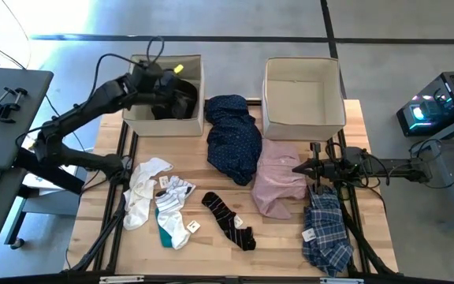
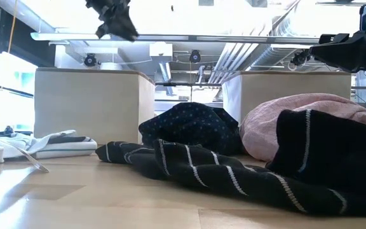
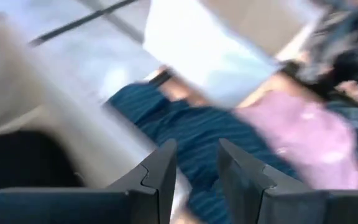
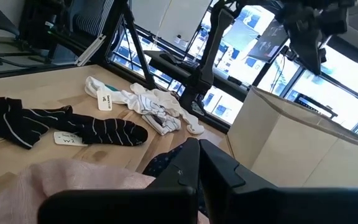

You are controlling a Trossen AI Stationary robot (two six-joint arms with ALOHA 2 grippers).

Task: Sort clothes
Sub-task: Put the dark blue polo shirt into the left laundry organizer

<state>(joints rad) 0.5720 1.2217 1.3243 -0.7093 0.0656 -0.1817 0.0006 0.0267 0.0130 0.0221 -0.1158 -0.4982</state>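
Observation:
My left gripper (image 1: 181,95) hovers over the left beige box (image 1: 136,114), open and empty in its wrist view (image 3: 197,165). A black garment (image 1: 170,106) lies inside that box and also shows in the left wrist view (image 3: 17,168). My right gripper (image 1: 298,168) is shut (image 4: 197,163) and hangs above the pale pink shirt (image 1: 278,185), clear of it in the low view (image 2: 345,51). The navy dotted shirt (image 1: 231,138), the plaid shirt (image 1: 325,229), the black striped socks (image 1: 228,221) and the white and teal socks (image 1: 160,203) lie flat on the table.
The right beige box (image 1: 268,99) stands at the back right, with nothing showing inside it. The navy shirt lies between the two boxes. Bare wood shows along the near edge (image 1: 266,256). Frame rails run along both sides of the table.

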